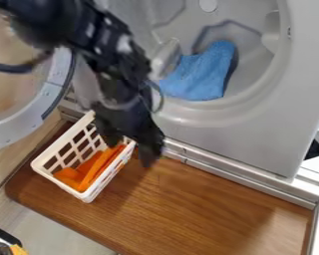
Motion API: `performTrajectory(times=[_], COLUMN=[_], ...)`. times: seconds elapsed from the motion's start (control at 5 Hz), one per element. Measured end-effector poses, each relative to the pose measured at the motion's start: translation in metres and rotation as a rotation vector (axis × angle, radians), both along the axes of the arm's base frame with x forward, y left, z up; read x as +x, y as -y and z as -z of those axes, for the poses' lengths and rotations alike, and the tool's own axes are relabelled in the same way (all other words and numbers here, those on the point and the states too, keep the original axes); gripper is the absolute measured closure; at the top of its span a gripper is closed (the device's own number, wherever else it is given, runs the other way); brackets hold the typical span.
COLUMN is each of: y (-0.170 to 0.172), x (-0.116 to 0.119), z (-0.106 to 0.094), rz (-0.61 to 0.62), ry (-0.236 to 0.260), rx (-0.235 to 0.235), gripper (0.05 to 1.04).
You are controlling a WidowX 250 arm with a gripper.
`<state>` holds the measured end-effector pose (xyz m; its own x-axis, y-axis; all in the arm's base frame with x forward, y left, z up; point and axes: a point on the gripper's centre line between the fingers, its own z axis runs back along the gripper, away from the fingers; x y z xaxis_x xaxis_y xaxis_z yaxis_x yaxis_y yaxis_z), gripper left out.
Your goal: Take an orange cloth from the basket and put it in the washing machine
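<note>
Hanging down over the rim of the white basket (pixel 87 195), the claw (pixel 130 152) stands wide near the orange cloth (pixel 97 167).

I see the basket (pixel 61 138) on the board (pixel 189 199), a cloth (pixel 89 172) in it; behind, to the right, another cloth (pixel 202 72) lies in the washing machine (pixel 222 134), its door (pixel 37 112) left.

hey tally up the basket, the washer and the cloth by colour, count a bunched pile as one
Basket: 1
Washer: 1
Blue cloth: 1
Orange pile: 1 (how many cloths, I can't tell)
Total: 4
</note>
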<state>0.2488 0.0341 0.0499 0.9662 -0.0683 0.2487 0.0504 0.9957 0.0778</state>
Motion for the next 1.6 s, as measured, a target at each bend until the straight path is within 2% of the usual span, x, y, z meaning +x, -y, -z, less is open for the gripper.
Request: performTrajectory(times=[0.2, 0.4, 0.8, 1.2, 1.6], y=[-0.027, -0.041, -0.062, -0.068, -0.067], x=[0.002, 0.006, 0.017, 0.025, 0.026], z=[-0.005, 0.018, 0.043, 0.058, 0.072], rz=[-0.065, -0.095, -0.148, -0.146, -0.158], ry=[0.02, -0.034, -0.094, -0.137, -0.175], rx=[0.015, -0.015, -0.001, 0.009, -0.008], gripper=[0.082, 0.082, 0.082, 0.082, 0.082])
